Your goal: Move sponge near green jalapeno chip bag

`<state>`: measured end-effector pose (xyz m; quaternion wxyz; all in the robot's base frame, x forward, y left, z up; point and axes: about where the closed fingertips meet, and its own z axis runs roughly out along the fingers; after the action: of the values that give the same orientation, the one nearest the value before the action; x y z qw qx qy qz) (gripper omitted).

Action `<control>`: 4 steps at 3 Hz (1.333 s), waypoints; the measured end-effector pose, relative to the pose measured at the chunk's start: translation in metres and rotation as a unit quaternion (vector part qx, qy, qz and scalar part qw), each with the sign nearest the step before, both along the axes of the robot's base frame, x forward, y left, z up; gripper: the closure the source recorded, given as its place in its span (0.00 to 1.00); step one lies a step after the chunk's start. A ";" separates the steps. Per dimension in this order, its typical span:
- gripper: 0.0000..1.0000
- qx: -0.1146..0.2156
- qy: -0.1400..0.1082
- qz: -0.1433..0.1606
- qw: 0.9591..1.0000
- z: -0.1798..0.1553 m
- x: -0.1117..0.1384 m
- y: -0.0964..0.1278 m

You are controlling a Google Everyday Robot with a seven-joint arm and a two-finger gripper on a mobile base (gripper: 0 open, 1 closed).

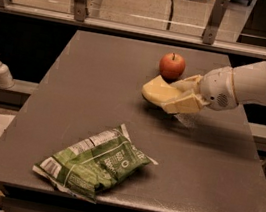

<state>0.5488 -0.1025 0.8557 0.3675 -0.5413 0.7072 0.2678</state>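
Camera view: gripper [172, 95] clasps sponge [154, 90] beside apple [172, 65]; green jalapeno chip bag [95, 165] apart.

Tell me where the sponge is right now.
The sponge is held by the gripper over the far right part of the table, just in front of the apple and well apart from the chip bag near the front edge.

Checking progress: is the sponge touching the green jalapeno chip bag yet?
Apart. The camera view shows bare table between the sponge, held in the end effector near the apple, and the green jalapeno chip bag.
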 end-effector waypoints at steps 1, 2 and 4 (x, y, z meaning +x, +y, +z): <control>1.00 0.008 0.009 0.020 1.000 0.000 -0.022 -0.014; 1.00 0.015 0.020 0.054 0.998 -0.005 -0.054 -0.014; 1.00 -0.009 0.034 0.123 0.992 -0.030 -0.104 0.013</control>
<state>0.4451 -0.0892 0.8262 0.3028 -0.6183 0.6497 0.3224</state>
